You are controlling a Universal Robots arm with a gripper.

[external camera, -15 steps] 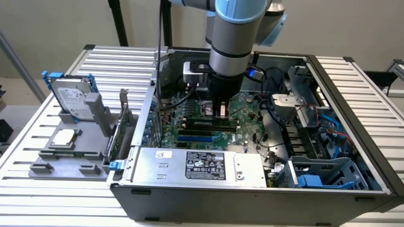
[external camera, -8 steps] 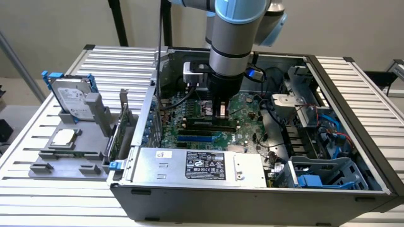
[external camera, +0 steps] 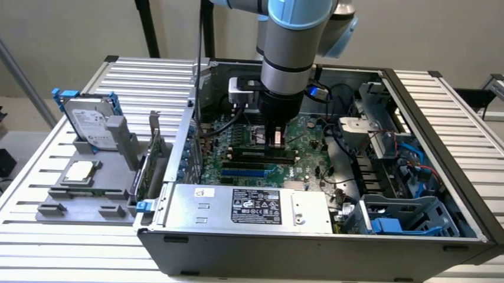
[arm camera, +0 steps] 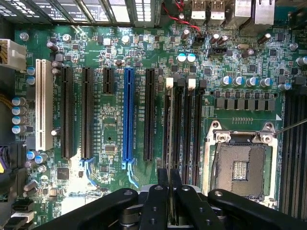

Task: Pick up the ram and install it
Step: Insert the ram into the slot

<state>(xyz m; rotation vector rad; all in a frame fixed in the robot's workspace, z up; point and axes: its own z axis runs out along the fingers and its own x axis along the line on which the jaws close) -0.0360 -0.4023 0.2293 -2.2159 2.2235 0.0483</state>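
Slatted white metal bench (external camera: 441,112) carries everything. On it, open grey steel PC case (external camera: 315,250), side panel off, interior facing up. Grey/blue-jointed robot arm (external camera: 287,47) comes down from above into the case, over the board.

Inside case: silver box PSU (external camera: 248,206) w/ label along near wall; green motherboard (arm camera: 115,52) behind it; blue plastic drive cage (external camera: 402,221) at exterior view's right.

On bench at exterior view's left, outside case: grey plastic parts holder (external camera: 87,197). Holds silver hard drive in blue frame (external camera: 87,121), upright; square silver processor chip (external camera: 81,171) lying flat; upright green card w/ metal bracket (external camera: 153,156) just beside case wall.

Wrist view, board detail: white expansion slot (arm camera: 44,103), blue expansion slot (arm camera: 128,115), black expansion slots betw. them, open silver CPU socket (arm camera: 240,165) w/ bare contact field. Black memory slots w/ white end clips (arm camera: 184,120) sit betw. blue slot and socket.

Black gripper (arm camera: 171,201): fingers (arm camera: 154,206) nearly closed, pinching thin edge-on green ram stick (arm camera: 171,158). Ram upright, long edge in line w/ memory slots, directly over/at one of them. Cannot tell if seated or just above slot. In exterior view gripper (external camera: 275,140) low over the slot area, near board centre.
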